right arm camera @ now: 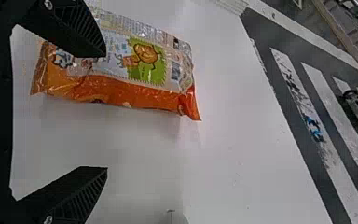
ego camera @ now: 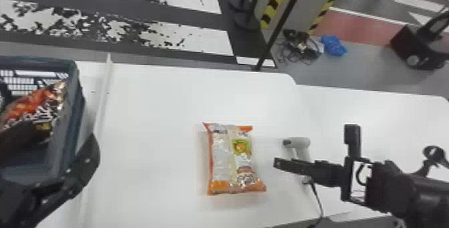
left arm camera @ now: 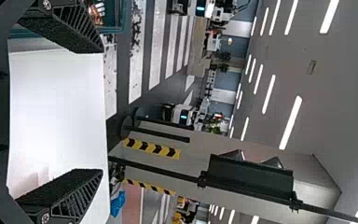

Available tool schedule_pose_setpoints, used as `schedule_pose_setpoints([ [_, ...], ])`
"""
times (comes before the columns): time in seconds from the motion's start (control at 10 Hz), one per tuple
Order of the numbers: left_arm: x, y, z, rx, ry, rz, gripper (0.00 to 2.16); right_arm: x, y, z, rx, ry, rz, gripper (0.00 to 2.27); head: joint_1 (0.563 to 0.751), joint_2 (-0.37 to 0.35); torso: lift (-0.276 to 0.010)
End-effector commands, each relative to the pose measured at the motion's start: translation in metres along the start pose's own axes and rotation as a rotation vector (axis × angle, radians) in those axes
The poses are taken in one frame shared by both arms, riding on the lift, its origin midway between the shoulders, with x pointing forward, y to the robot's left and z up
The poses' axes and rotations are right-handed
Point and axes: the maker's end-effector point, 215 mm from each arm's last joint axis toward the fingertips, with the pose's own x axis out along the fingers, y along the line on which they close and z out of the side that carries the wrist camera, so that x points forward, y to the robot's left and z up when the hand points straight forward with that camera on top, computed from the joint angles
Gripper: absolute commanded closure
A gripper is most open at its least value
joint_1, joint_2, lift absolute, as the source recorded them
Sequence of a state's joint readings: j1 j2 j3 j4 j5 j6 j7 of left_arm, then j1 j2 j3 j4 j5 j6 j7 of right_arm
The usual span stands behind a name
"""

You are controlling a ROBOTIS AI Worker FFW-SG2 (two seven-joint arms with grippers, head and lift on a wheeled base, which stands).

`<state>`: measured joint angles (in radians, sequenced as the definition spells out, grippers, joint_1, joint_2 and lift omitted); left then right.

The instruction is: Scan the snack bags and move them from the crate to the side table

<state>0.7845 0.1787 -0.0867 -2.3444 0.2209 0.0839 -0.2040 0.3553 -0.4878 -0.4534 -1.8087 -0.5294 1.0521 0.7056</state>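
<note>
A snack bag (ego camera: pixel 232 158) lies flat, left of the scanner (ego camera: pixel 302 142); we fear its slick film could slide from an off-centre pinch. Our right gripper (right arm camera: pixel 105 111), spread wide and empty, hangs beside the scanner and could knock it or snag its cable (ego camera: pixel 317 196). Our left gripper (left arm camera: pixel 101 111), also wide and empty, hangs well left of the scanner.

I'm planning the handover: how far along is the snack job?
One orange and white plastic snack bag is already out of the dark plastic crate, on the white table; whether it's scanned, I cannot tell. Nothing is in hand: left claw and right claw are open, empty. Left: the glossy red and black bag inside the crate, perhaps scanning with the grey handheld scanner.
</note>
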Motion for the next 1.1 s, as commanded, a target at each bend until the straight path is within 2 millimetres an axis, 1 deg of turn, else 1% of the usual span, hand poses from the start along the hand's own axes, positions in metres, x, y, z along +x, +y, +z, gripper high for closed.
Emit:
schedule_pose_setpoints([
  [0.0,0.000,-0.001,0.003,0.001,-0.006,-0.002,0.08,0.016,0.007,-0.004,-0.016,0.042,0.024,0.08,0.695,-0.350,-0.087],
  [0.1,-0.002,-0.001,0.003,0.000,-0.003,-0.001,0.08,0.029,0.008,-0.004,-0.029,0.052,0.032,0.08,0.695,-0.350,-0.087],
  [0.2,-0.004,0.000,0.007,0.004,-0.014,0.002,0.08,0.041,0.008,-0.008,-0.031,0.074,0.046,0.08,0.695,-0.350,-0.087],
  [0.4,-0.008,0.002,0.007,0.006,-0.017,0.009,0.08,0.057,0.029,-0.005,-0.053,0.084,0.109,0.08,0.695,-0.342,-0.087],
  [0.5,-0.008,0.002,0.006,0.006,-0.017,0.009,0.08,0.065,0.044,-0.004,-0.070,0.095,0.148,0.08,0.695,-0.318,-0.087],
  [0.6,-0.008,0.002,0.005,0.006,-0.014,0.011,0.08,0.070,0.055,-0.005,-0.077,0.105,0.174,0.08,0.695,-0.292,-0.087],
  [0.8,-0.008,0.002,0.003,0.005,-0.009,0.012,0.08,0.078,0.068,-0.014,-0.068,0.124,0.214,0.08,0.695,-0.262,-0.087],
  [0.9,-0.007,0.001,0.002,0.007,-0.010,0.010,0.08,0.083,0.072,-0.023,-0.073,0.144,0.220,0.09,0.695,-0.247,-0.087],
  [1.0,-0.006,-0.001,0.000,0.009,-0.007,0.011,0.08,0.089,0.074,-0.031,-0.079,0.166,0.220,0.33,0.695,-0.236,-0.087],
])
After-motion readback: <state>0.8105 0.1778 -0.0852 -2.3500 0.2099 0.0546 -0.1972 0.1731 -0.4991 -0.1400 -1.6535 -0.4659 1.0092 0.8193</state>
